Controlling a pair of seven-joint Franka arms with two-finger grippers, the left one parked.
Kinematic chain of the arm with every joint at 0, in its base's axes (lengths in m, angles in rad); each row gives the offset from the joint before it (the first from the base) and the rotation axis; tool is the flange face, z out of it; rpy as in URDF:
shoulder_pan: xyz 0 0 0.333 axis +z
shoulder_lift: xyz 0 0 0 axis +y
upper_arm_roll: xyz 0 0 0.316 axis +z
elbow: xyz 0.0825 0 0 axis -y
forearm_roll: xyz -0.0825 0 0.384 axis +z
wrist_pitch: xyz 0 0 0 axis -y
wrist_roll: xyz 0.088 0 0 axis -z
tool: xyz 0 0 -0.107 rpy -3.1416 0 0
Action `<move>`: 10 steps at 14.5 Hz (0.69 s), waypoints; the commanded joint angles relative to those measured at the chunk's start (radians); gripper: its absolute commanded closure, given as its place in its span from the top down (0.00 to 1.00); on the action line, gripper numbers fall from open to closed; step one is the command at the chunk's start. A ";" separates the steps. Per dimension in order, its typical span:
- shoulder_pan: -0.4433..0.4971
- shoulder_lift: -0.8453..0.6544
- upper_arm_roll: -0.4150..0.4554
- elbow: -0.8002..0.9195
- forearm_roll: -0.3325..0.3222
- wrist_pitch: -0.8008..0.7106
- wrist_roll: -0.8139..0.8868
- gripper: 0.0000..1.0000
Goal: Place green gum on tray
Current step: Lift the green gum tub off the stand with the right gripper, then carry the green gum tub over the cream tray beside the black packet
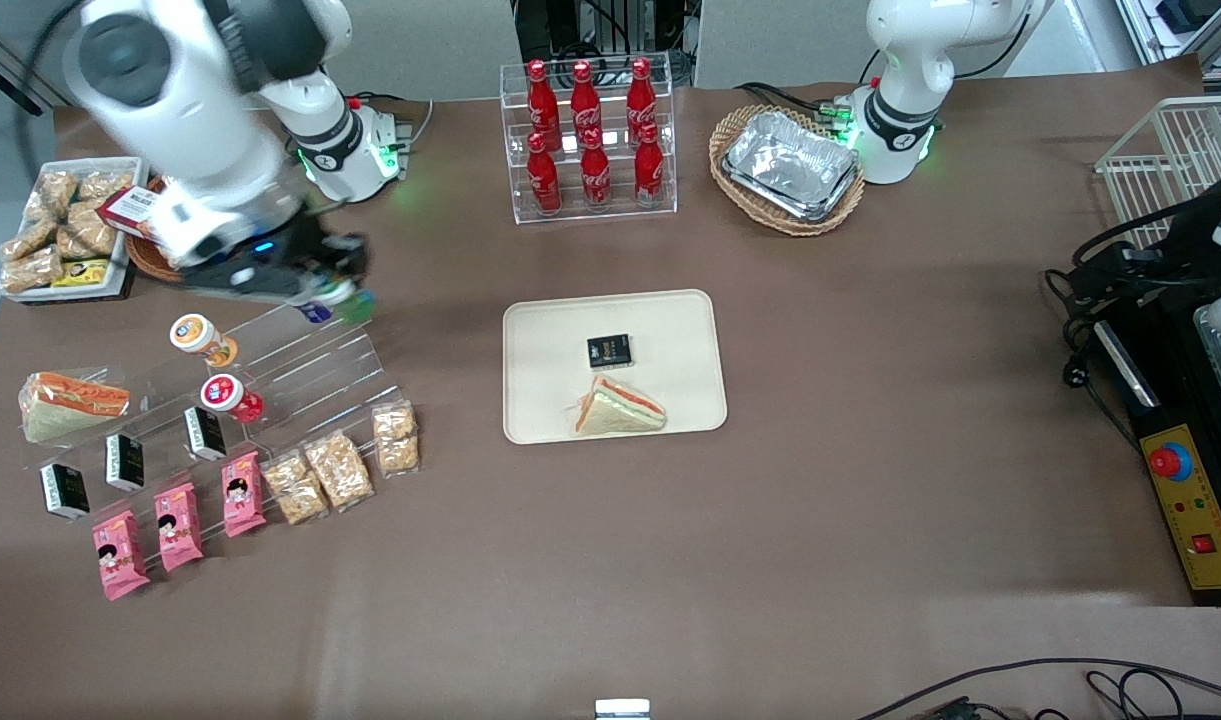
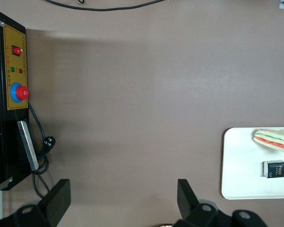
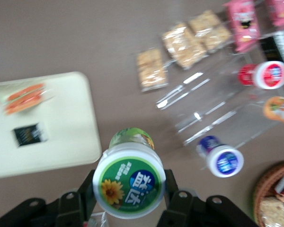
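Note:
My right gripper is shut on the green gum, a green canister with a white lid and a green-blue sunflower label. One finger presses each side of it. In the front view the gum hangs in the air above the top step of a clear display shelf, toward the working arm's end of the table. The beige tray lies mid-table and holds a sandwich and a small black box. The tray also shows in the right wrist view and the left wrist view.
The shelf holds an orange canister, a red canister and a blue canister, with snack packs in front of it. A rack of cola bottles and a wicker basket of foil trays stand farther from the front camera.

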 commanded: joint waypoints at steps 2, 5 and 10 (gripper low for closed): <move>0.096 0.096 0.053 0.094 0.064 -0.010 0.033 0.33; 0.191 0.189 0.067 0.048 0.048 0.125 0.068 0.32; 0.283 0.366 0.067 -0.069 0.047 0.439 0.114 0.32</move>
